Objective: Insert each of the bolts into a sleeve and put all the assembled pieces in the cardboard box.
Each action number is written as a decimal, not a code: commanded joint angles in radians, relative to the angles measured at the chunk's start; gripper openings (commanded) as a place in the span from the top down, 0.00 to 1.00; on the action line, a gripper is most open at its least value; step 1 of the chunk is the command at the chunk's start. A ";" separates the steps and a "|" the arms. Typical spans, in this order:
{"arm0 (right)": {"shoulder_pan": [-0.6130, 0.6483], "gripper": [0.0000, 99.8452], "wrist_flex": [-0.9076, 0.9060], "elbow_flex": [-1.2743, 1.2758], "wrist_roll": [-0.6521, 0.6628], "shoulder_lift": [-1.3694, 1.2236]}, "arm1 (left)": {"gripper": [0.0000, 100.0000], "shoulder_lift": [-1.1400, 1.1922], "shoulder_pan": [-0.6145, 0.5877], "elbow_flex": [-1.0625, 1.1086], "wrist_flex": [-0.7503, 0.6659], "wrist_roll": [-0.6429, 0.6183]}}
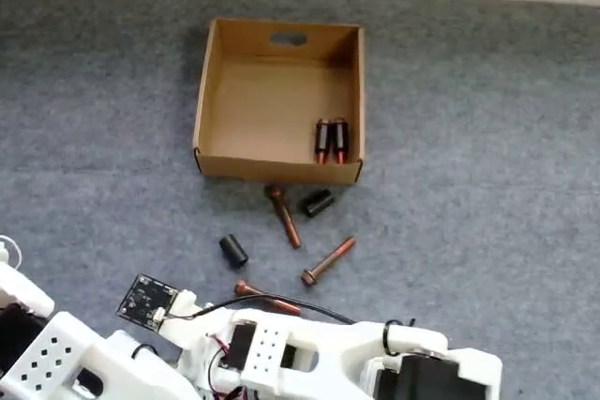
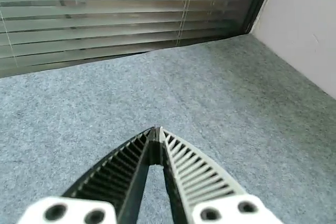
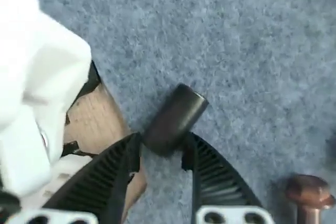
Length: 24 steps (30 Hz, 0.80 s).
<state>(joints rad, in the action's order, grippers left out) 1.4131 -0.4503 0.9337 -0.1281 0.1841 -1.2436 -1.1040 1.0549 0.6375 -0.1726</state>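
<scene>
Right gripper (image 3: 161,141) is part open around a sleeve (image 3: 174,118), a short black tube. One ribbed finger (image 3: 118,171) sits on each side of its near end, and the far end sticks out past the tips over grey carpet (image 3: 236,35). A copper bolt head (image 3: 308,192) lies on the carpet near that gripper, apart from the sleeve. White arm housing (image 3: 37,93) sits close beside the gripper. In the high view the cardboard box (image 1: 208,91) is at upper centre of frame, top open. Two assembled pieces (image 1: 331,140) lie side by side and touching in its lower right corner, against the right wall. Just below the box's front wall is the upper bolt (image 1: 283,216), head toward the box and shank angled down-right. The right loose sleeve (image 1: 317,202) is just beside it. The left loose sleeve (image 1: 233,250) is lower and further left, clear of everything. The middle bolt (image 1: 328,261) lies diagonally at centre frame, head at its lower left end. The lower bolt (image 1: 267,300) lies nearest the arms, with a black cable (image 1: 323,312) running just beside it. White arm bodies (image 1: 281,353) span the bottom edge, with a small circuit board (image 1: 145,302) at lower left. Left gripper (image 2: 156,131) has its tips pressed together and nothing between them, over bare carpet. Window blinds (image 2: 105,19) and a white wall (image 2: 299,24) are behind it.
</scene>
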 commanded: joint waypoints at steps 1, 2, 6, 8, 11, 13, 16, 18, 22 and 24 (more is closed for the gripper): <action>-0.024 0.87 0.015 -0.048 -0.011 -0.016 | 0.98 -0.018 0.021 -0.048 0.005 -0.006; -0.036 0.87 0.013 -0.051 -0.011 -0.016 | 0.98 -0.018 0.022 -0.048 0.005 -0.006; -0.093 0.87 0.013 -0.054 -0.012 -0.015 | 0.98 -0.018 0.022 -0.045 0.005 -0.006; -0.108 0.87 0.012 -0.054 -0.012 -0.013 | 0.98 -0.018 0.022 -0.045 0.005 -0.006; -0.120 0.87 0.012 -0.054 -0.015 -0.012 | 0.98 -0.018 0.022 -0.045 0.005 -0.005; -0.120 0.87 0.012 -0.051 -0.015 0.012 | 0.98 -0.018 0.022 -0.045 0.005 -0.005; -0.120 0.87 0.012 -0.045 -0.014 0.096 | 0.98 -0.018 0.022 -0.045 0.005 -0.005; -0.125 0.87 0.008 -0.041 -0.014 0.154 | 0.98 -0.018 0.024 -0.045 0.005 -0.005; -0.137 0.87 0.001 -0.016 -0.012 0.223 | 0.98 -0.018 0.024 -0.044 0.005 -0.005; -0.136 0.87 0.001 -0.013 -0.012 0.216 | 0.98 -0.018 0.024 -0.044 0.005 -0.005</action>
<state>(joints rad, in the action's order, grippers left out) 1.2889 -0.4519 0.9260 -0.1343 0.3636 -1.2436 -1.0948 1.0549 0.6375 -0.1726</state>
